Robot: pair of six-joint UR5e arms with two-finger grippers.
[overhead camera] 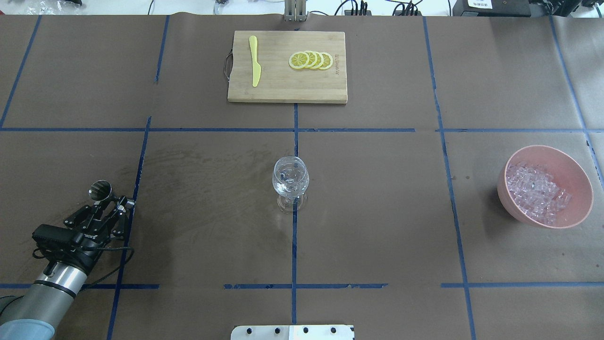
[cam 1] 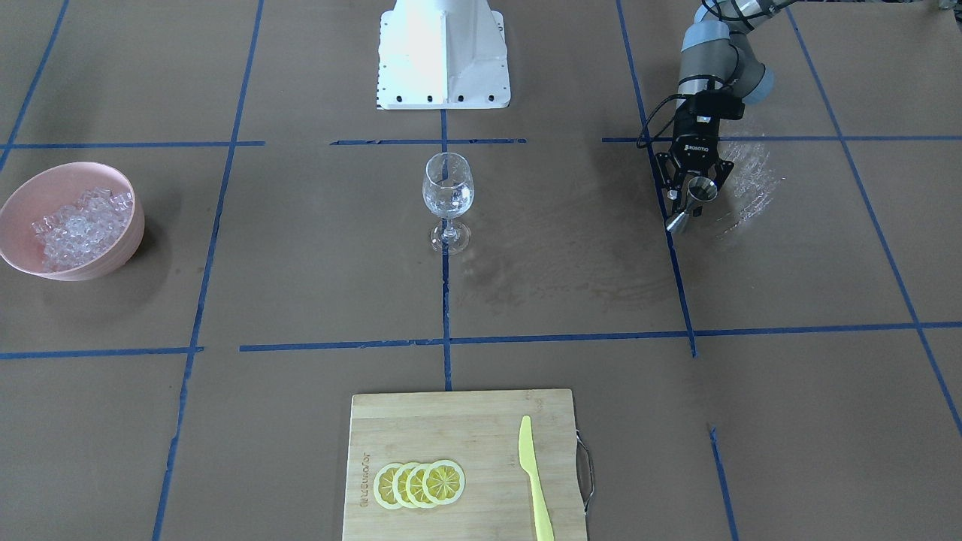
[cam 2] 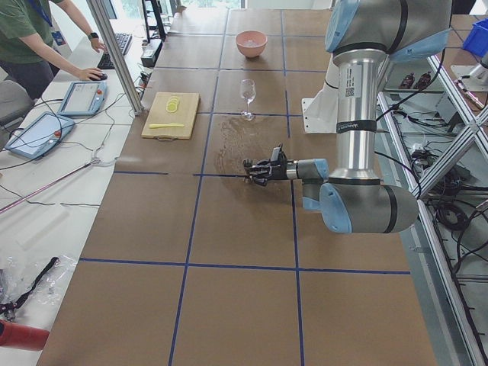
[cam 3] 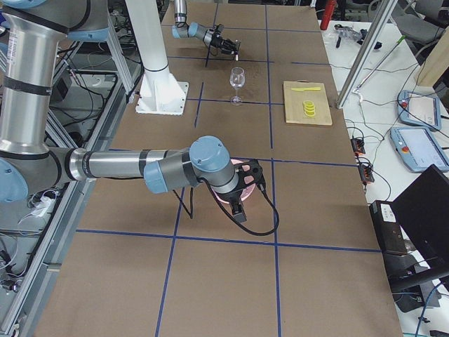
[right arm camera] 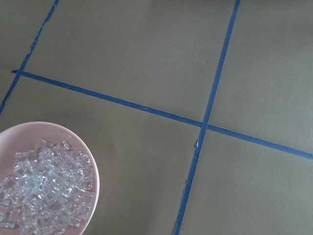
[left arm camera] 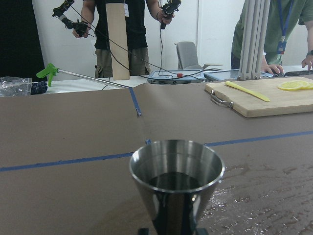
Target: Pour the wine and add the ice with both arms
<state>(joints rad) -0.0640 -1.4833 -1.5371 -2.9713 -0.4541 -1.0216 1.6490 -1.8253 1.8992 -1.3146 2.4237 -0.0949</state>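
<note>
Left tool [cam 1: 695,197]: open around a steel cup [left arm camera: 176,181] with dark liquid.
Right tool [cam 3: 247,175]: open and empty.
Ice [overhead camera: 538,191]: in pink bowl [overhead camera: 583,174].

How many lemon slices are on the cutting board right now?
4 lemon slices, overlapping in one row on the cutting board, apart from the yellow knife. A thin one could hide under the overlap.

The bench [overhead camera: 377,212] is covered in brown paper crossed by blue tape lines [overhead camera: 294,236]. In the left wrist view, a white wall [left arm camera: 215,24] stands at 12 o'clock, a grey chair [left arm camera: 188,54] before it, aluminium posts [left arm camera: 254,39] at 1 o'clock. Light falls bright and even.
</note>
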